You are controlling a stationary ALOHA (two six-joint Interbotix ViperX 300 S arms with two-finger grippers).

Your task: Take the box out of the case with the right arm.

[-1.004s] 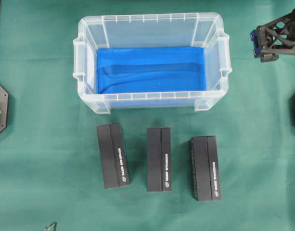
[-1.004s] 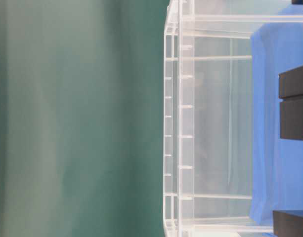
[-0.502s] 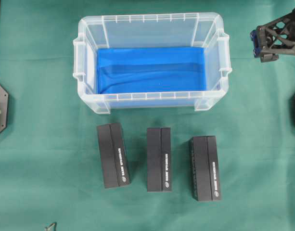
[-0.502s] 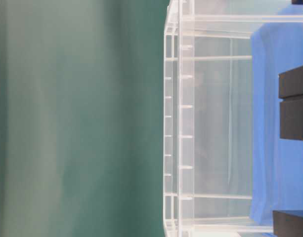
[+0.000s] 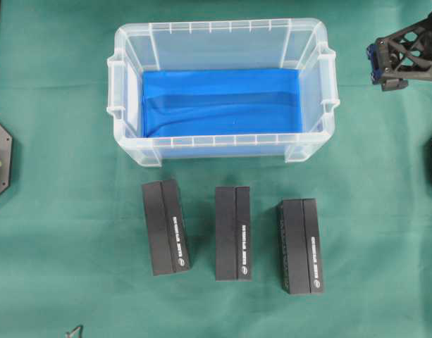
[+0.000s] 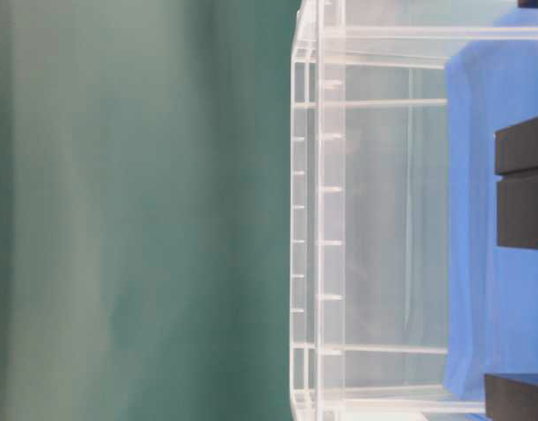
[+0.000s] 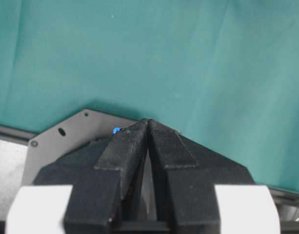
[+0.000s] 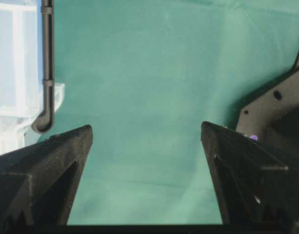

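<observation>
The left tool (image 7: 148, 127) rests pinched shut over the desk (image 5: 53, 232), the case (image 5: 223, 144) holds only its blue sheet (image 5: 221, 102), three boxes (image 5: 233, 232) lie outside, so the right tool (image 8: 147, 141) waits wide, empty.

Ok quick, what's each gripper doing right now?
Left gripper: closed, holding nothing.
Right gripper: wide open, empty, above the green cloth.

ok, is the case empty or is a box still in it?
Empty: the case shows only its blue sheet; three black boxes lie on the green cloth in front of it.
</observation>
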